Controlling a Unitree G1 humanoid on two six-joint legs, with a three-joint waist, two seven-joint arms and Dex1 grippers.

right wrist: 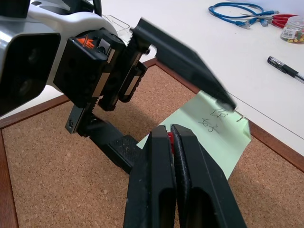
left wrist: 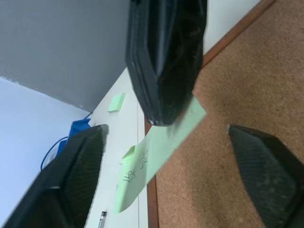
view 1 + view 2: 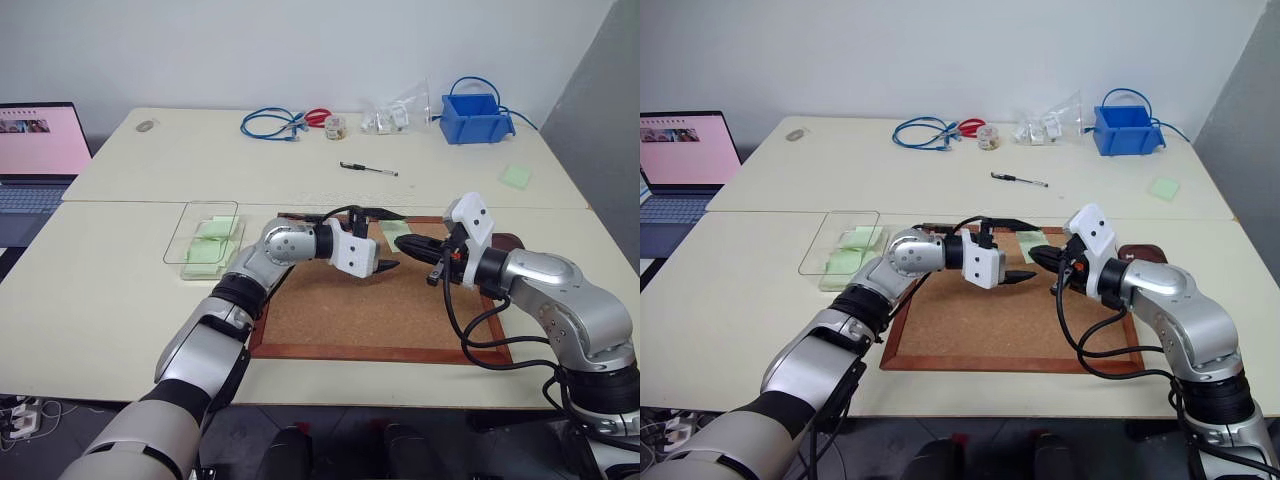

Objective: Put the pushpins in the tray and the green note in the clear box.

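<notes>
Head views: L gripper (image 3: 385, 240) released, fingers spread over the cork board (image 3: 330, 320). R gripper (image 3: 412, 246) clenched, tip just beside it. Green note (image 3: 1030, 244) is at board's far edge. Clear box (image 3: 200, 232) left of board, tray (image 3: 1142, 254) at its right.

L wrist: note (image 2: 156, 156) overhangs board frame.

R wrist: clenched fingers (image 1: 161, 180) pinch the green note (image 1: 169, 137).

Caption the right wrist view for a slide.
Right pincer shut on the green note above the corkboard.
</notes>
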